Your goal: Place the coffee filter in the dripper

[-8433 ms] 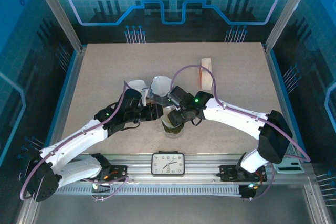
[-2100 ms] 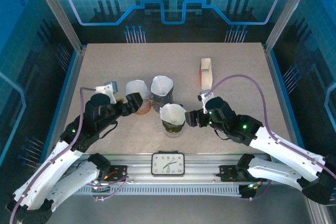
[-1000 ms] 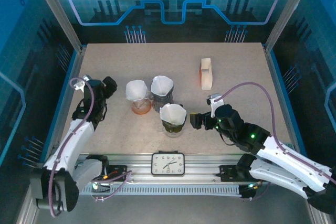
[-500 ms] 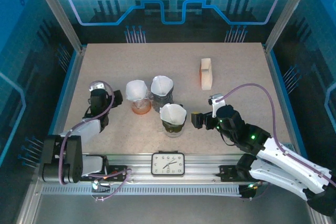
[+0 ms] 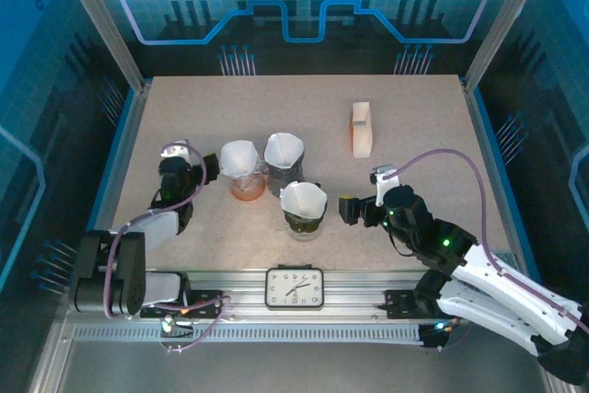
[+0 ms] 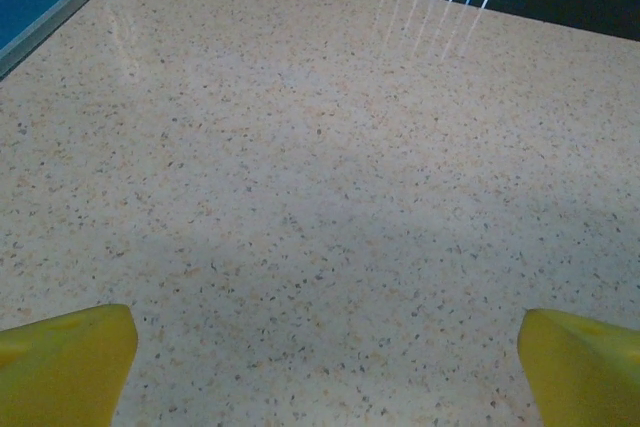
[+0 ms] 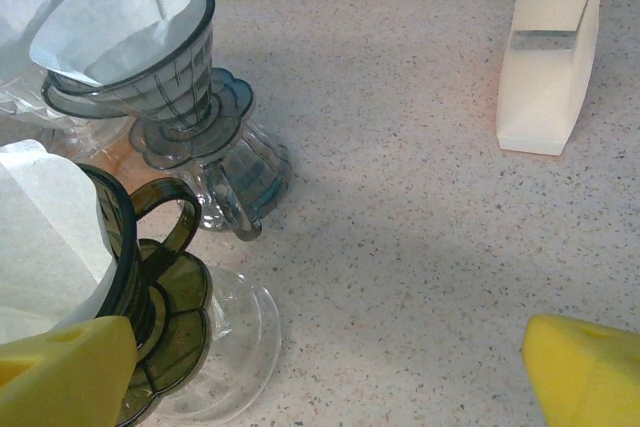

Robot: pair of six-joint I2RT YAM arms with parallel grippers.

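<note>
Now your left gripper [image 6: 325, 367] and right gripper [image 7: 330, 377] are gaping empty; left of the right one, a creased white coffee filter [image 7: 45, 232] is lining the green dripper [image 7: 170, 312].

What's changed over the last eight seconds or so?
Both arms pulled back from the green dripper: the left gripper swung off to the left, the right gripper drew back right; both are open, holding nothing. The filter sits in that dripper. The orange dripper, grey dripper and filter holder stayed put.
</note>
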